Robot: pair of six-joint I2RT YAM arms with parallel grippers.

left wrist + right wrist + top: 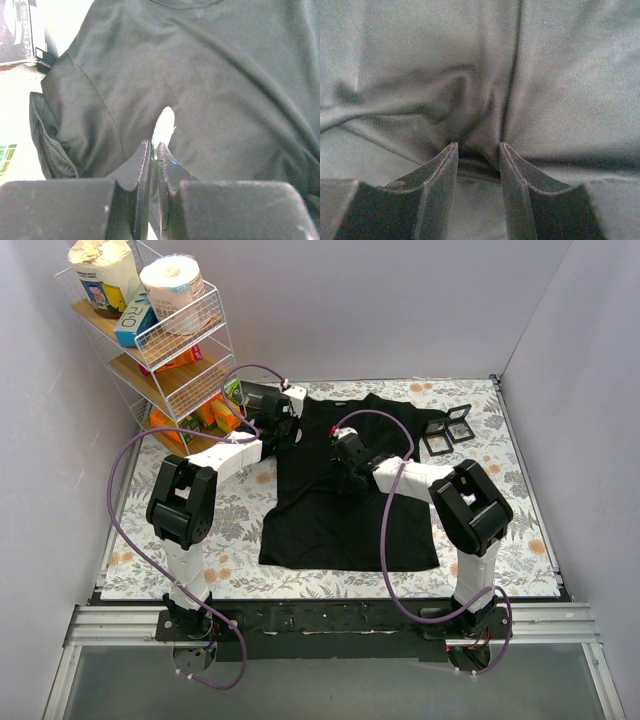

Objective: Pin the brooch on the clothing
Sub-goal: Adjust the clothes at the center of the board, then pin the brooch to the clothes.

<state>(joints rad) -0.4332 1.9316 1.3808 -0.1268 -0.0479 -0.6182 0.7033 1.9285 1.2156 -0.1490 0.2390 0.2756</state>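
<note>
At the far left corner of my floral-patterned desk [240,515] stands a white wire rack [190,325]. Its top basket holds a white paper roll [172,285], a wrapped pack [102,270] and a blue carton [133,322], and orange packets [178,360] sit on the wooden shelves below. Two small black square frames [447,428] lie side by side near the far right corner.

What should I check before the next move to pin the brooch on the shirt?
1. The left pincer shut: ok.
2. Holding the brooch: small pale piece at its tips, likely it, ok.
3. The right pincer open, a shirt fold bunched between its fingers: ok.
4. Pin of the brooch open: cannot tell.
5. The shirt lying flat: not ok, creased at the right pincer.
</note>
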